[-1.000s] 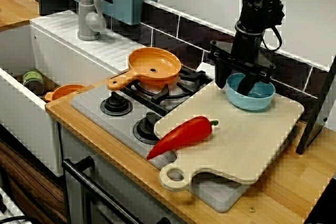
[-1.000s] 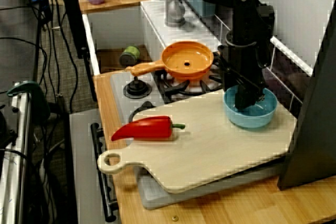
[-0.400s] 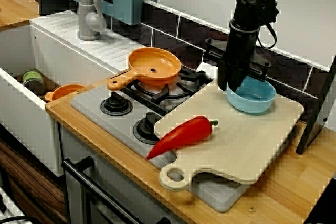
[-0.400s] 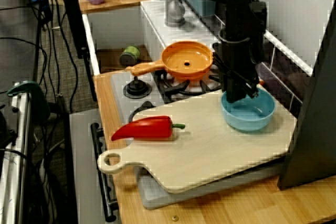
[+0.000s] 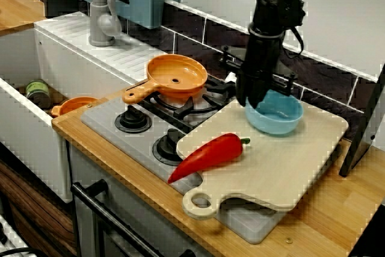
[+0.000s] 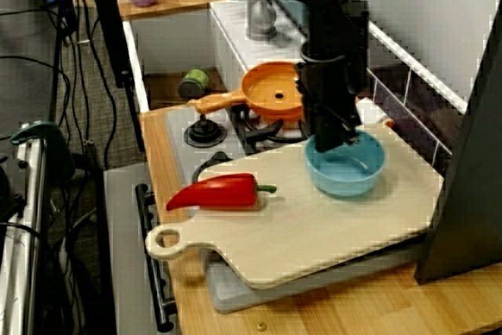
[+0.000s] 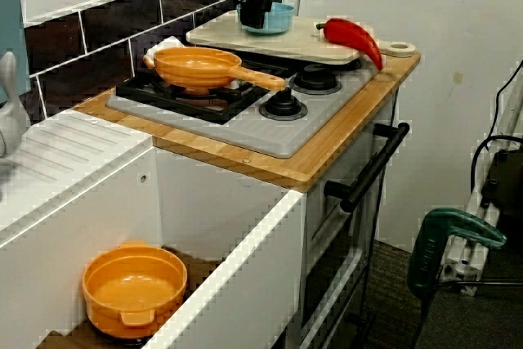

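A light blue bowl (image 5: 278,115) sits on the far part of a pale wooden cutting board (image 5: 289,161). In the front view my black gripper (image 5: 249,100) comes straight down and is shut on the bowl's left rim. From the side, the gripper (image 6: 330,142) pinches the rim of the bowl (image 6: 349,172) nearest the stove. In the view from the sink end, the gripper (image 7: 255,19) hides only the left part of the bowl (image 7: 280,17). A red pepper (image 5: 207,156) lies at the board's near left end, well apart from the bowl.
The board (image 6: 314,229) overhangs a grey stove (image 5: 144,130) with an orange pan (image 5: 176,75) on the back burner. A white sink at left holds an orange bowl (image 7: 135,288) and a green can (image 5: 37,91). A dark stand (image 5: 364,124) rises right of the board.
The gripper closed on the bowl's rim, then moved left toward the stove. The bowl slid along the board with it. The pepper and pan stayed put.
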### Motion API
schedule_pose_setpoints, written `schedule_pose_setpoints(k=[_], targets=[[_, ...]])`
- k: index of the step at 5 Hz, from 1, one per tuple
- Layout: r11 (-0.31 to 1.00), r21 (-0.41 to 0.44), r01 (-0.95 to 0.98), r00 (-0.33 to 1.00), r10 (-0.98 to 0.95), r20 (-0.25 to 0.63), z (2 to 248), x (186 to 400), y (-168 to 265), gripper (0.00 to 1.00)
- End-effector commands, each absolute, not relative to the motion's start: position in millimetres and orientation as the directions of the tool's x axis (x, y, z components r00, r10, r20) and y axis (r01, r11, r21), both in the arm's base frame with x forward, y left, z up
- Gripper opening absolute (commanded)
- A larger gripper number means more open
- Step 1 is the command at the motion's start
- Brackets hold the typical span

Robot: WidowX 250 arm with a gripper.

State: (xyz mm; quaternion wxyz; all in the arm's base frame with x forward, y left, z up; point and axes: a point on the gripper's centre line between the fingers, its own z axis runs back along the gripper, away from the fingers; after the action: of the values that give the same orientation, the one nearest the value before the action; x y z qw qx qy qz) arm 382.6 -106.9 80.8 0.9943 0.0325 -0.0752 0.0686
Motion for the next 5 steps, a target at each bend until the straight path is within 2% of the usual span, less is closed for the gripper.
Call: schedule_pose_setpoints(k=[1,2,3,5], targets=[[0.992,0.022,-0.124,0.965,0.115,0.235,109.2,367.2,-100.5,0.00],[0.992,0.026,-0.123,0.965,0.114,0.236,107.2,363.4,-99.0,0.00],[0.990,0.046,-0.136,0.967,0.122,0.226,106.0,366.0,-97.8,1.00],[0.989,0.031,-0.147,0.965,0.136,0.226,113.2,372.5,-93.9,1.00]])
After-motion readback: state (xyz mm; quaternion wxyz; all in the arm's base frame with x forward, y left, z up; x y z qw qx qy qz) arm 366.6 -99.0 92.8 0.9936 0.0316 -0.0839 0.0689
